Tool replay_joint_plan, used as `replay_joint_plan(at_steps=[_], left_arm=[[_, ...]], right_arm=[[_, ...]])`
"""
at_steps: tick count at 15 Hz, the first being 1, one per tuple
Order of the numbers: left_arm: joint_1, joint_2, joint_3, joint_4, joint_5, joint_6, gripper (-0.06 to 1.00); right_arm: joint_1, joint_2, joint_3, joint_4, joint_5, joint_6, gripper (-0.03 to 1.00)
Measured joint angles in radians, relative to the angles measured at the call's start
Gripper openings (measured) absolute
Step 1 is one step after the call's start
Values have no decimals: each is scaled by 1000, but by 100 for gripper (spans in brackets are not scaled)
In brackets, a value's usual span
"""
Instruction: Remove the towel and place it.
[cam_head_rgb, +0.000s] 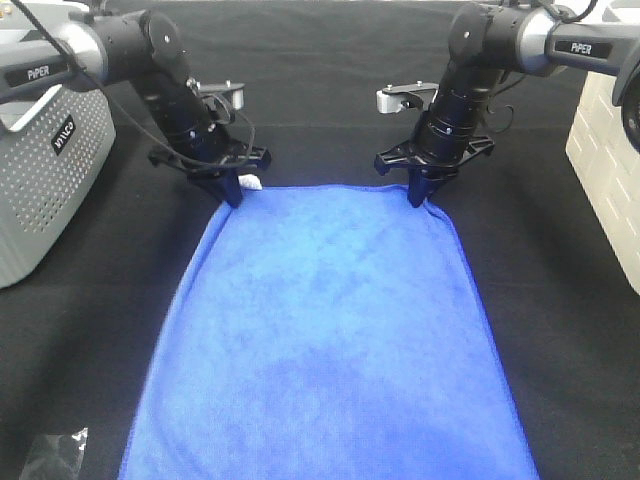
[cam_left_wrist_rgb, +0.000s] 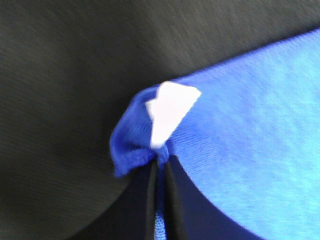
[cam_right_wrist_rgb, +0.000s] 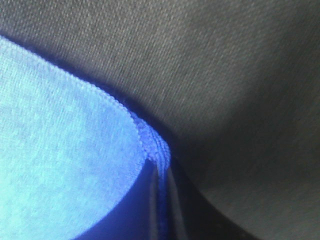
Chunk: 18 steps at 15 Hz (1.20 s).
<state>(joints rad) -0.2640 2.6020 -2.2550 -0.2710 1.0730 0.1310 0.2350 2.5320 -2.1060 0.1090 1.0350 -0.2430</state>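
Note:
The royal-blue towel (cam_head_rgb: 330, 340) lies spread flat on the black table cloth, reaching from mid-table to the near edge. My left gripper (cam_head_rgb: 234, 193) is at the towel's far left corner, shut on it; the left wrist view shows the towel (cam_left_wrist_rgb: 250, 140) corner bunched between the fingers (cam_left_wrist_rgb: 142, 200), with the small white tag (cam_left_wrist_rgb: 170, 110) sticking up. My right gripper (cam_head_rgb: 420, 195) is at the far right corner, shut on it; in the right wrist view the stitched edge of the towel (cam_right_wrist_rgb: 65, 150) is pinched between the fingers (cam_right_wrist_rgb: 145, 205).
A grey perforated basket (cam_head_rgb: 45, 170) stands at the left edge. A cream-coloured box (cam_head_rgb: 610, 150) stands at the right edge. A small clear plastic bag (cam_head_rgb: 55, 455) lies at the near left. The black table cloth (cam_head_rgb: 320, 80) covers the table.

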Motion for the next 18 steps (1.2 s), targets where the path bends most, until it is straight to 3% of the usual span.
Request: replay_joint_plan(at_steps=[2,8,18], left_arm=[[-1,0,-83,63,-14,0,2],[-1,-2,-132,72,-201,60,2],[-1,-2,-132,137,-556,182,1]], right_arm=[[3,-30,-11,-56,-78,-22,0],[3,-44,-192,-138,-199,-29,0],[3,-41,-195,-204,-408,-29,0]])
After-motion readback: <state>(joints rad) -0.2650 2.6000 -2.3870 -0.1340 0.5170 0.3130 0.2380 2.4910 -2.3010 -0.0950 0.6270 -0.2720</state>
